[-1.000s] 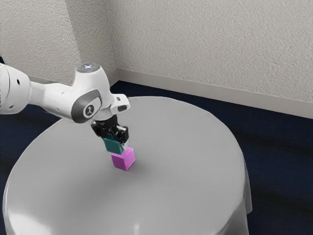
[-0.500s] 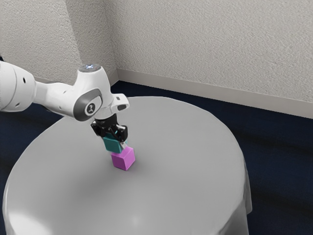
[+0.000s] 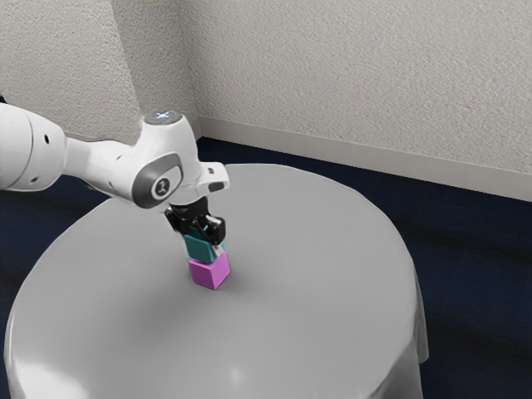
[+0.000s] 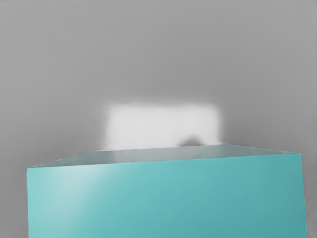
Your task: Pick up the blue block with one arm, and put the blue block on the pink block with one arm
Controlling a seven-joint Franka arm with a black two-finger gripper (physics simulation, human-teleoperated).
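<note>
The gripper (image 3: 200,237) is closed on the blue block (image 3: 199,247), a black finger on each of two opposite sides. It holds the block straight over the pink block (image 3: 209,273), which stands on the round grey table (image 3: 332,274) a little to the exterior view's left of its middle; whether the two blocks already touch I cannot tell. I judge the blue block a light, stiff cube with smooth faces that may slip, so the good hold is this one, across the middle of two parallel faces.
</note>
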